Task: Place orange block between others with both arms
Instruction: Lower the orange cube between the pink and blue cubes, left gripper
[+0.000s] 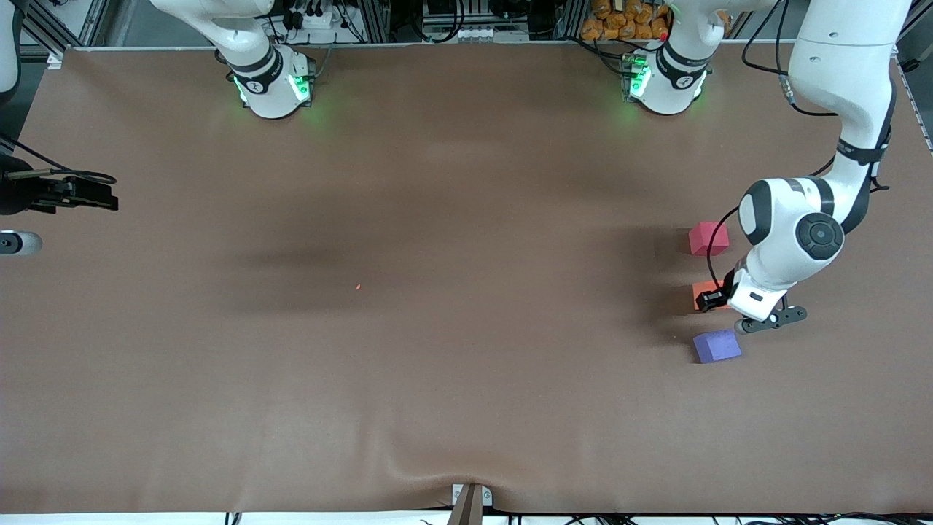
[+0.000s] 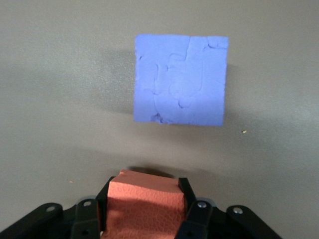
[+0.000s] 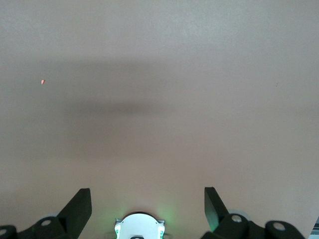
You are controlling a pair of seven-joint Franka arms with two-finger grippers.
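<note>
The orange block (image 1: 703, 291) is in line between the red-pink cube (image 1: 708, 238) and the purple cube (image 1: 717, 345), at the left arm's end of the table. My left gripper (image 1: 718, 299) is shut on it. In the left wrist view the orange block (image 2: 144, 209) fills the gap between the black fingers (image 2: 185, 191), with the purple cube (image 2: 180, 79) just ahead. I cannot tell whether the block rests on the table. My right gripper (image 1: 102, 197) waits at the right arm's end, open and holding nothing (image 3: 146, 199).
Brown cloth (image 1: 437, 350) covers the table, with a ripple by the clamp (image 1: 470, 503) at the front edge. A tiny orange speck (image 1: 358, 286) lies mid-table. The green-lit arm bases (image 1: 273, 84) (image 1: 660, 80) stand along the back edge. Orange packets (image 1: 627, 22) sit off the table.
</note>
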